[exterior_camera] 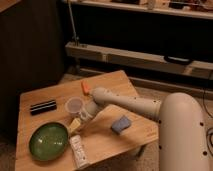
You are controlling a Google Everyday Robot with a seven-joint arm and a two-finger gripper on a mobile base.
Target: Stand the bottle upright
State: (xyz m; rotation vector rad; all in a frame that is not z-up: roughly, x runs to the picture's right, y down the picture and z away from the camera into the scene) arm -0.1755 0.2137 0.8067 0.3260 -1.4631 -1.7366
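Bottle (79,151) lies on its side at the front edge of the surface (112,82), just beside the green plate (48,141) at the plate's 3 o'clock, long axis roughly 12-to-6. Pincer (75,125) hangs low by the plate's 1 o'clock rim. The bottle is near at its 6 o'clock, seemingly apart; open or closed, cannot tell.

Looked like lab or workshop room, not home. Low wooden table (125,85) stood alone on speckled floor (155,84). Behind it was dark shelving with long pale rail (125,54) and upper shelf (140,9) holding small items, too dim to name. Dark panel (30,45) at left. Robot's gripper (76,124) was low over table, beside green plate (47,141).
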